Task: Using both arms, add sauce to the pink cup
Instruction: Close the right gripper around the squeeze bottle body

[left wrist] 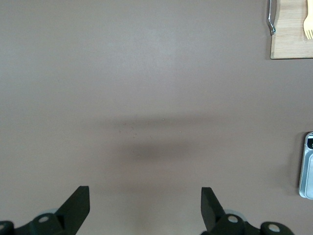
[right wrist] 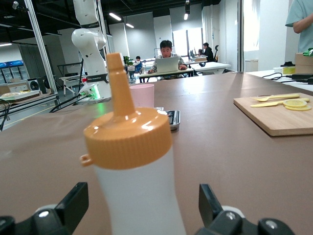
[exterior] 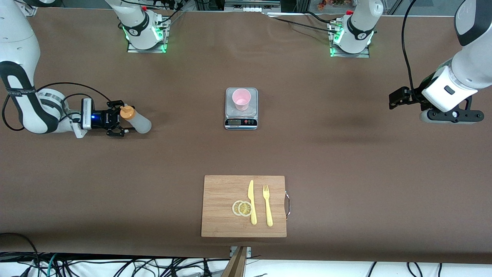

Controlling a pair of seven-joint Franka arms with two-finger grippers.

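Your right gripper (exterior: 120, 124) sits at nine o'clock on the table, fingers spread around the sauce bottle (exterior: 135, 119), which stands between them, not pinched. At centre, the pink cup (exterior: 241, 99) rests on the grey scale (exterior: 241, 120). At three o'clock your left gripper (exterior: 396, 98) waits over bare table, fingers spread wide, holding nothing.

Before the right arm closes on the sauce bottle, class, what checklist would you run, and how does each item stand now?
1. Sauce bottle stands upright between the right claw's fingers: ok.
2. Right claw open, not yet gripping: ok.
3. Orange cap sits on the bottle: ok.
4. Pink cup upright on the scale: ok.
5. Left claw open over bare table, waiting: ok.
6. Sauce level in bottle: cannot tell.
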